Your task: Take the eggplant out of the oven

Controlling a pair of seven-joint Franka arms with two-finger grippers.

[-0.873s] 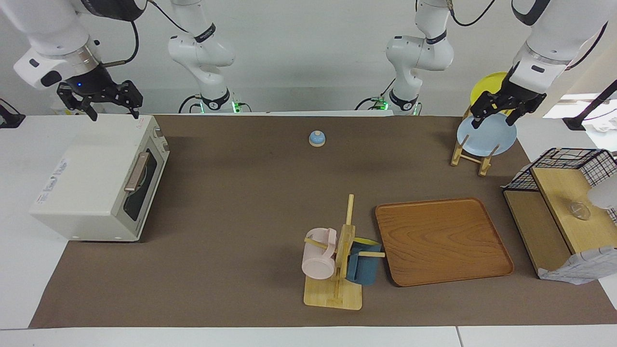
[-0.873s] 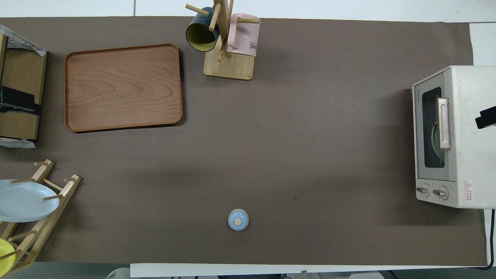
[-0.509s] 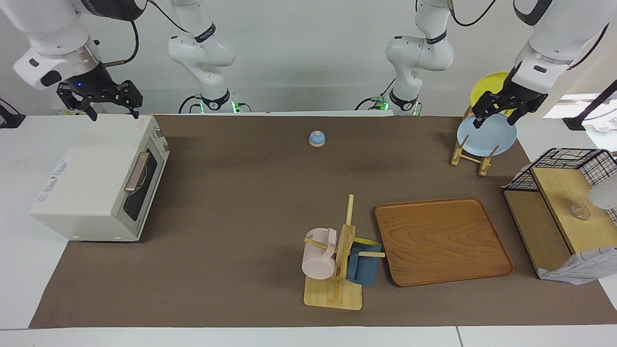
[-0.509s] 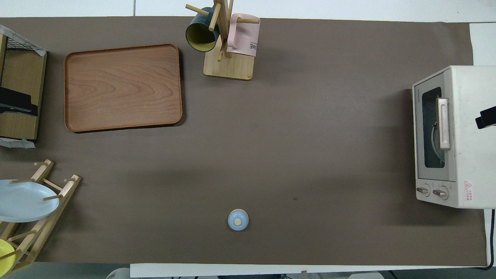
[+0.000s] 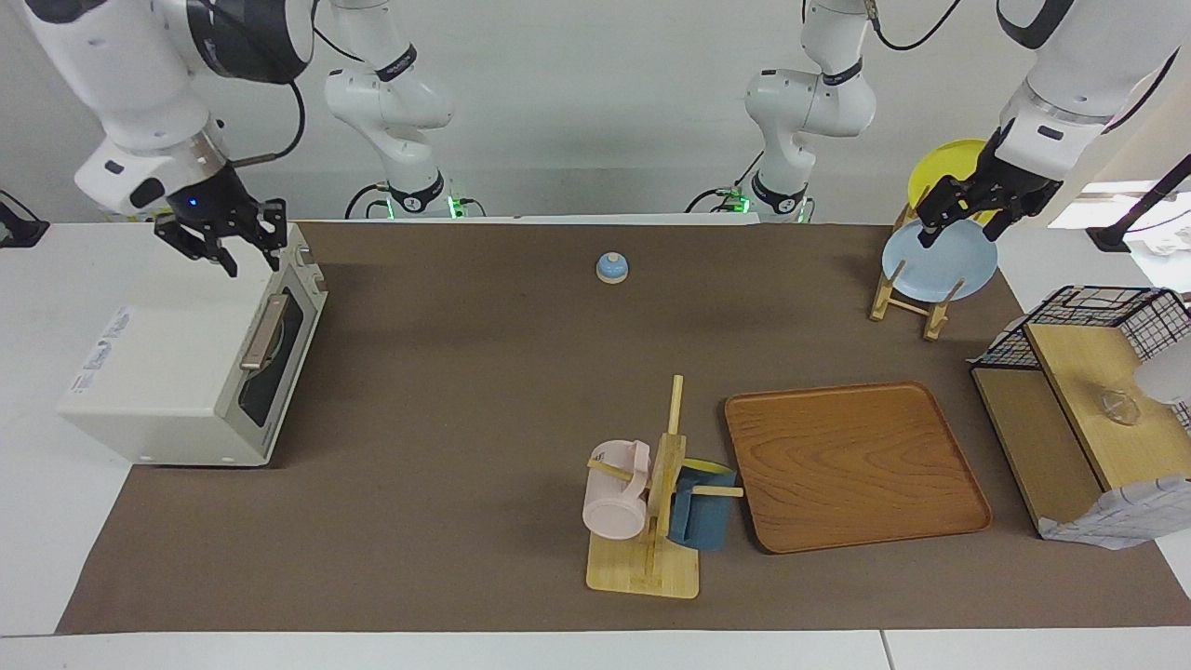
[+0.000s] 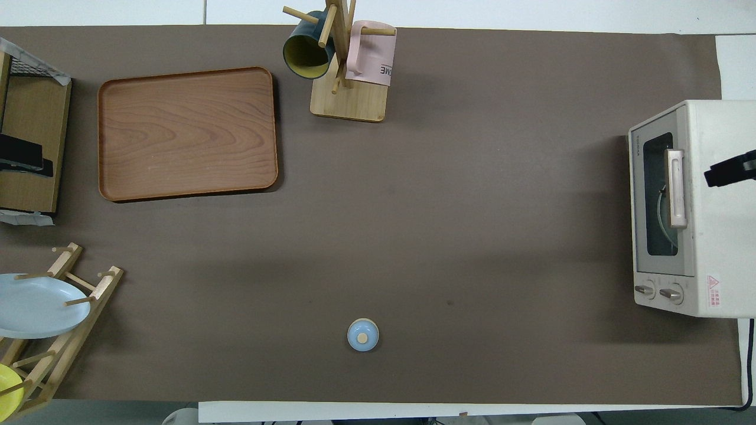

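Observation:
The cream-white oven (image 5: 186,363) stands at the right arm's end of the table, and it also shows in the overhead view (image 6: 697,206). Its dark glass door (image 5: 272,363) with the tan bar handle (image 5: 263,331) is shut. The eggplant is hidden. My right gripper (image 5: 251,265) is open and empty, raised over the oven's top near its front edge; part of it shows in the overhead view (image 6: 727,172). My left gripper (image 5: 958,233) is open and empty, waiting high up at the shelf's end of the table.
A wooden rack (image 5: 907,298) holds a light blue plate (image 5: 944,265) and a yellow plate (image 5: 944,160). A small blue bell (image 5: 611,267), a mug tree (image 5: 651,521) with two mugs, a wooden tray (image 5: 851,465) and a shelf with a wire basket (image 5: 1084,409) stand on the mat.
My right gripper has come down and moved over the oven's top toward its front edge. My left gripper has hardly moved.

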